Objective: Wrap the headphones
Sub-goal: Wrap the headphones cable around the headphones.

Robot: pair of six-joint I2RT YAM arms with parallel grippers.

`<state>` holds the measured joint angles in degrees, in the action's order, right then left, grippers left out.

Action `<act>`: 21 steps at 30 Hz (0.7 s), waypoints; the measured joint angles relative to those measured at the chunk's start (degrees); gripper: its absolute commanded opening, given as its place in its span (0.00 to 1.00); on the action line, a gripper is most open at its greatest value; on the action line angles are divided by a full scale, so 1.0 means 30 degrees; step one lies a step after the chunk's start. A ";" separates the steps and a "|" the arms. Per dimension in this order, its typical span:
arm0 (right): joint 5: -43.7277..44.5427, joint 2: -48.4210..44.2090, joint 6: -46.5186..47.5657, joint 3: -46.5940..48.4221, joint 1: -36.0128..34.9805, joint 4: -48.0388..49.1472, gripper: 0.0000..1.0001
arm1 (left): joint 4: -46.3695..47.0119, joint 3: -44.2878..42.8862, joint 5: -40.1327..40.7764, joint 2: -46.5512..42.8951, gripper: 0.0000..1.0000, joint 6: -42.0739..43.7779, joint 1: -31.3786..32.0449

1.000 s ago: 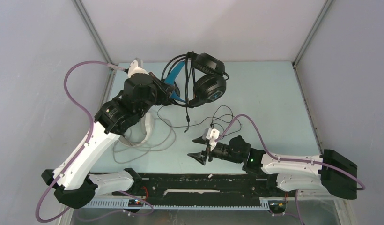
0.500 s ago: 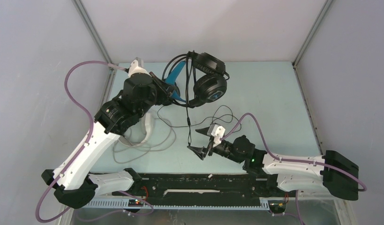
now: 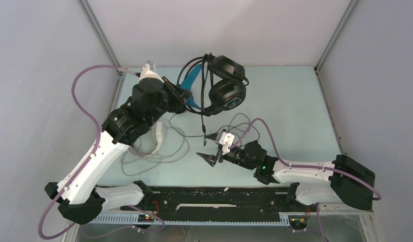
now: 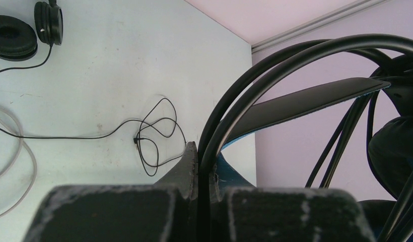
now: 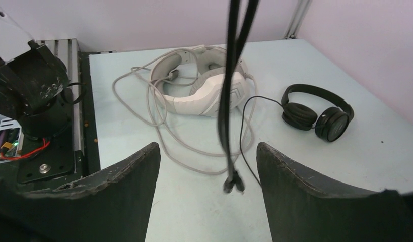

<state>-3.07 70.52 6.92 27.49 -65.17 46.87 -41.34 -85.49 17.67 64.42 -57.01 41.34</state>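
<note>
The black headphones with the blue headband [image 3: 222,88] hang in the air at the back of the table. My left gripper [image 3: 180,99] is shut on their thin black headband arc [image 4: 255,85], pinched between the fingers [image 4: 190,161]. Their black cable [image 3: 203,123] drops straight down, and its plug ends [image 5: 233,184] are blurred above the table. My right gripper [image 3: 209,147] is open, its wide-apart fingers [image 5: 139,171] on either side of that cable's line, a little short of it. The white headphones [image 5: 204,91] and the small black headphones [image 5: 318,113] lie on the table.
The white pair's grey cable [image 3: 144,157] sprawls in loops under my left arm. The small pair's thin black cable [image 4: 154,136] lies tangled mid-table. A black rail [image 3: 204,194] runs along the near edge, and grey walls enclose the table.
My right gripper has moved forward, closer to the hanging cable, staying open. The left gripper and the held headphones have shifted slightly up and right.
</note>
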 measured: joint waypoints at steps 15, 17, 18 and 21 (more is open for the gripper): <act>-0.0758 0.1348 0.0357 0.0073 0.0576 0.1027 0.05 | 0.0044 0.0000 -0.0583 -0.0197 0.00 0.0007 0.0000; -0.0874 0.1348 0.0146 0.0073 0.0699 0.0991 0.00 | 0.0066 0.0000 -0.0998 -0.0291 0.00 0.0095 0.0000; -0.0911 0.1348 0.0036 0.0073 0.0801 0.0976 0.00 | 0.0117 0.0000 -0.1282 -0.0335 0.00 0.0211 0.0000; -0.1071 0.1173 -0.0306 0.0073 0.1341 0.0699 0.00 | 0.0408 0.0000 -0.2426 -0.0437 0.00 0.1042 0.0000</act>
<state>-6.28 74.04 6.00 27.70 -61.14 48.97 -40.12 -85.49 10.39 63.11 -53.89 41.34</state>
